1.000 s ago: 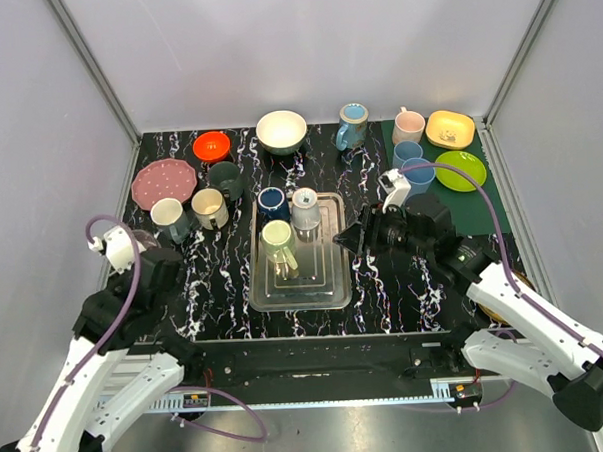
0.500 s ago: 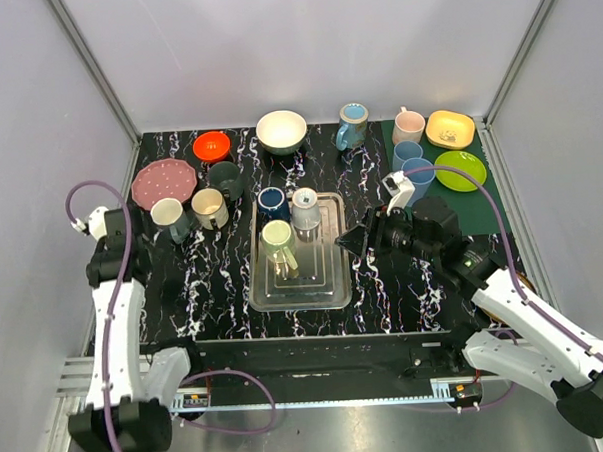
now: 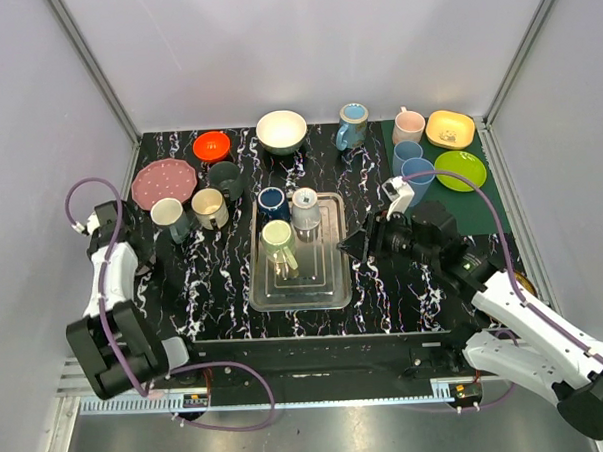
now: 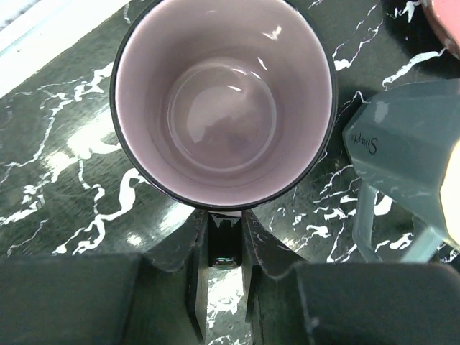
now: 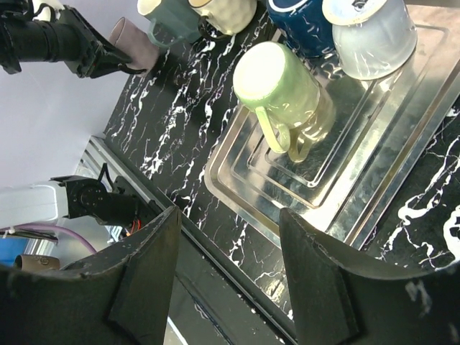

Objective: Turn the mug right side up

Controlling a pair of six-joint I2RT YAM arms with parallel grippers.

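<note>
From above, the left arm [image 3: 111, 259] is folded at the table's left edge, and the right gripper [image 3: 354, 242] hovers just right of the metal tray [image 3: 334, 285]. In the left wrist view, the left gripper [image 4: 224, 248] pinches the handle of the mug [image 4: 224, 100]. The mug's open mouth faces the camera, with the marble tabletop [image 4: 57, 180] behind it and a grey-blue mug [image 4: 402, 158] just to its right. The right wrist view shows the right gripper's fingers [image 5: 147, 277] spread wide near the tray, with the mug well away to the left.
</note>
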